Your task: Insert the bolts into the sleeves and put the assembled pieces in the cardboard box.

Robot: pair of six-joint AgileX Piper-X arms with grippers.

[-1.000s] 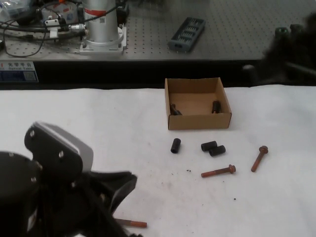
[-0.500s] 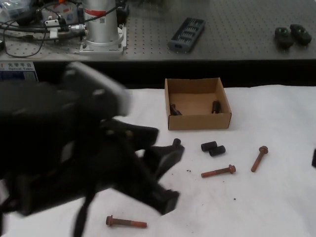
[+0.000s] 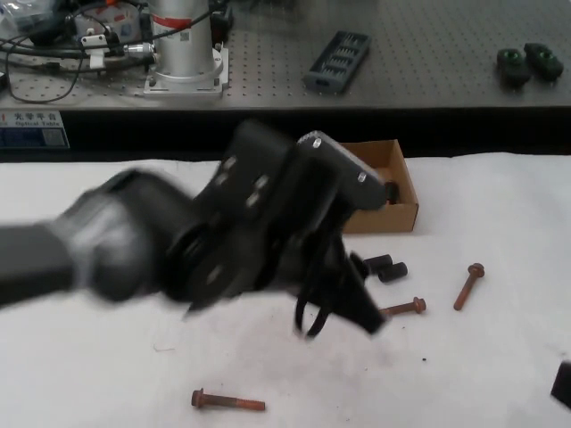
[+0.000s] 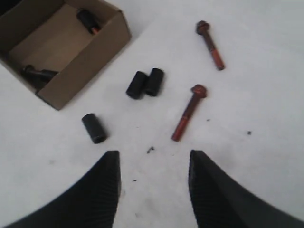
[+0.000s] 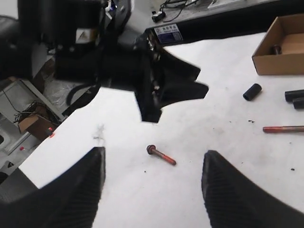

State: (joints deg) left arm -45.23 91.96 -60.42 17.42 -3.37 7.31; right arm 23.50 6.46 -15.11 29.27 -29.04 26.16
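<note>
While the left jaws hang spread and empty over the bench [image 4: 266, 104], a fresh pickup looks to be the step in hand. Lone sleeve [image 4: 94, 128] lies near the cardboard box [image 4: 85, 66]. Two more sleeves [image 4: 145, 84] lie touching, with one bolt [image 4: 188, 112] beside them and a second bolt [image 4: 210, 45] farther off. Right jaws are likewise spread and empty, off to the right of a third bolt [image 5: 161, 155]. Next move calls for closing squarely on one piece. Dark pieces lie in the box; whether assembled, cannot tell. Left arm [image 3: 250, 232] covers part of the box in the high view.
</note>
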